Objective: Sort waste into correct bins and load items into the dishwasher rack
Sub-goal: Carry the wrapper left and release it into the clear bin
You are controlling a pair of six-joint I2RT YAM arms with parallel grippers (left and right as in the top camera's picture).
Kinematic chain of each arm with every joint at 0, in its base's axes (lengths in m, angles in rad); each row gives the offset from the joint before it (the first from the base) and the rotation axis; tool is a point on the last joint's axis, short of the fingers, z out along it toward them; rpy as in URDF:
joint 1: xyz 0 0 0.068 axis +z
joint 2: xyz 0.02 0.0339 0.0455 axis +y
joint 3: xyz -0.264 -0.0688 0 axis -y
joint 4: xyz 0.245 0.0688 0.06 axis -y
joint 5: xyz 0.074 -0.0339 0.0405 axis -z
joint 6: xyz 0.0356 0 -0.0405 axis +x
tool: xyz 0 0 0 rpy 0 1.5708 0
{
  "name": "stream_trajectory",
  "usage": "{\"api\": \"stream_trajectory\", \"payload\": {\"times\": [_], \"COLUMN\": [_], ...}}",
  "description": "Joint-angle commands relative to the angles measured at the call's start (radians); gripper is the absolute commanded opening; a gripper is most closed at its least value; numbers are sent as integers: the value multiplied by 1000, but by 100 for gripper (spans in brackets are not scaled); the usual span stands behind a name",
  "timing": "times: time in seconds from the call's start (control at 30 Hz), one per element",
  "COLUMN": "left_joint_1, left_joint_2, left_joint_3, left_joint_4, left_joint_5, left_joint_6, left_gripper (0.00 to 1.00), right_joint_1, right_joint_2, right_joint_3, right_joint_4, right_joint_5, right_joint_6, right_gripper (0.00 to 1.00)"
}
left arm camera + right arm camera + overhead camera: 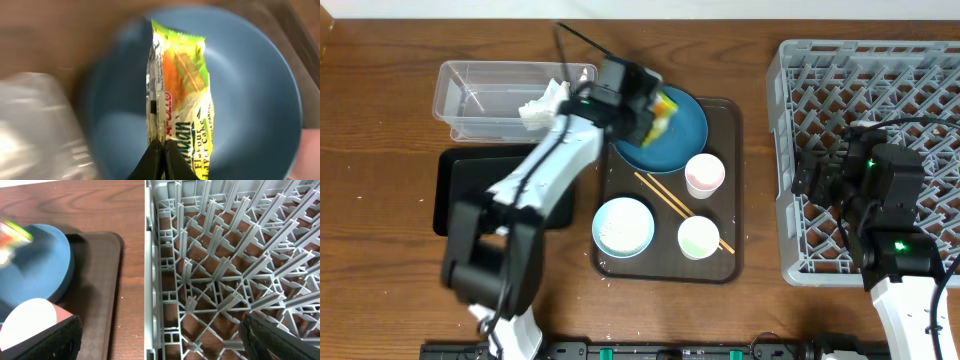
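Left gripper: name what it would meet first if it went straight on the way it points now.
Beyond the snack wrapper that the left gripper pinches, the dark-blue plate fills the line ahead, so probably the plate; blur hides the gap.

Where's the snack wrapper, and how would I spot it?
Find the brown tray in the middle of the table, then the round blue plate at its far left corner. The snack wrapper hangs just over that plate, pinched by the left arm's black fingers. It's the only shiny yellow-green packet, with an orange patch and red letters.
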Motion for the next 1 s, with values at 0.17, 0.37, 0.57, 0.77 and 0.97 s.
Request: {"api": "stream_trajectory", "payload": {"times": [0.17, 0.37, 0.57, 0.77, 0.97], "left_joint_1": [213, 322, 362, 361, 360], "left_joint_2": [-149, -135, -112, -109, -109], "left_joint_3": [0, 0, -5, -5, -5], "left_joint_4": [-25, -101, -97, -54, -68], "left_joint_5": [-66, -66, -66, -66, -58], "left_joint_6": [-2, -1, -2, -2, -23], "left_gripper": [6, 6, 8, 34, 36], "right_joint_1": [12, 12, 12, 12, 12], "right_joint_2": [-2, -2, -2, -2, -2], "right_joint_3": [24, 24, 24, 24, 24], "right_joint_4": [-3, -3, -3, -3, -3], "right_joint_5": [6, 6, 6, 6, 6], "right_joint_6": [8, 9, 9, 9, 8], "right_gripper": [99, 99, 99, 99, 99]}}
